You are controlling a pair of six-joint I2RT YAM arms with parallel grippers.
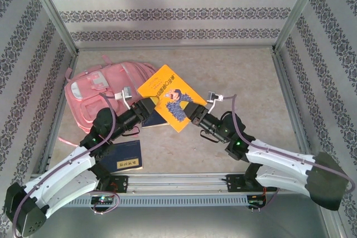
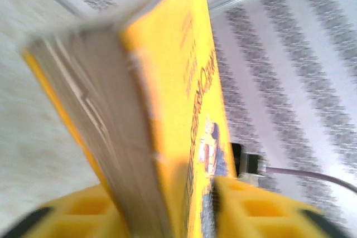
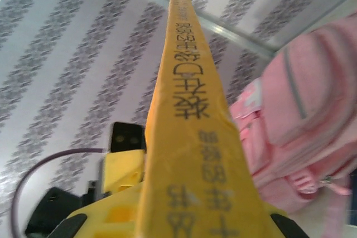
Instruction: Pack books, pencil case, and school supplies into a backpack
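yellow book (image 1: 169, 97) up off tabletop (image 1: 251, 82) beside backpack (image 1: 100, 96); right end effector (image 1: 193, 112) clamped on spine, left end effector (image 1: 148, 106) around page edge, grip unclear. navy book (image 1: 127, 157) unpacked; packing looks barely started.

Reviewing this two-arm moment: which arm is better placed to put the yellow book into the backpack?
Right, probably: the right gripper clamps the yellow book by its spine, the backpack close beside. Whether the left gripper grips is unclear.

We see dark East Asian characters running along the spine of the yellow book (image 3: 189, 137), but we cannot read them with confidence, and its reddish cover title is blurred. The navy book (image 1: 126, 157) carries a yellow label (image 1: 128, 163) with characters too small to read.
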